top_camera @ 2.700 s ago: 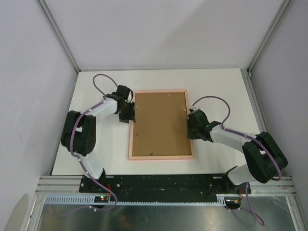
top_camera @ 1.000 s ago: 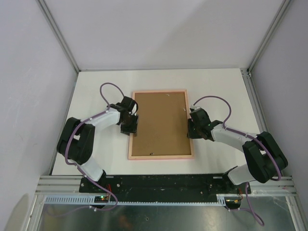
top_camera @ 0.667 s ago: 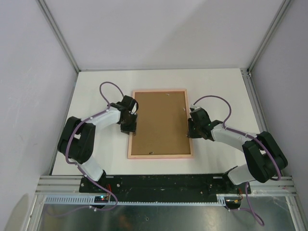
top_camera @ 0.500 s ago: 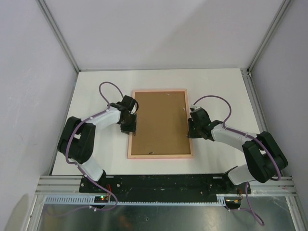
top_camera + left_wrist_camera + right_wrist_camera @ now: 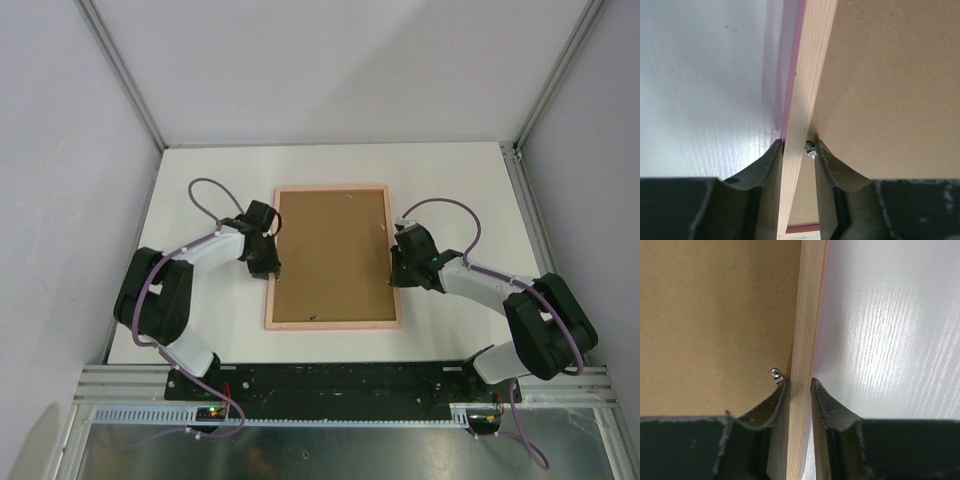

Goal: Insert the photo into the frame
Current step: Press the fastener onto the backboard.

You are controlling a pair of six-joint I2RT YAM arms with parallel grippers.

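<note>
Left pincer (image 5: 797,148) was clenched on the left long rail of the frame (image 5: 807,75), one finger outside against the pink edge, the other inside, just beside a small metal tab (image 5: 809,147). Right pincer (image 5: 799,385) gripped the opposite long rail the same way, its inner finger next to a second metal tab (image 5: 775,373). The frame lay pale-wood back up near the middle of the white worktop (image 5: 450,190), with the brown backing board (image 5: 335,255) seated inside it.

Light bright and even from overhead — soft glare on the table (image 5: 890,330); shadows faint. My fingers (image 5: 767,167) close, dark, slightly blurred.
</note>
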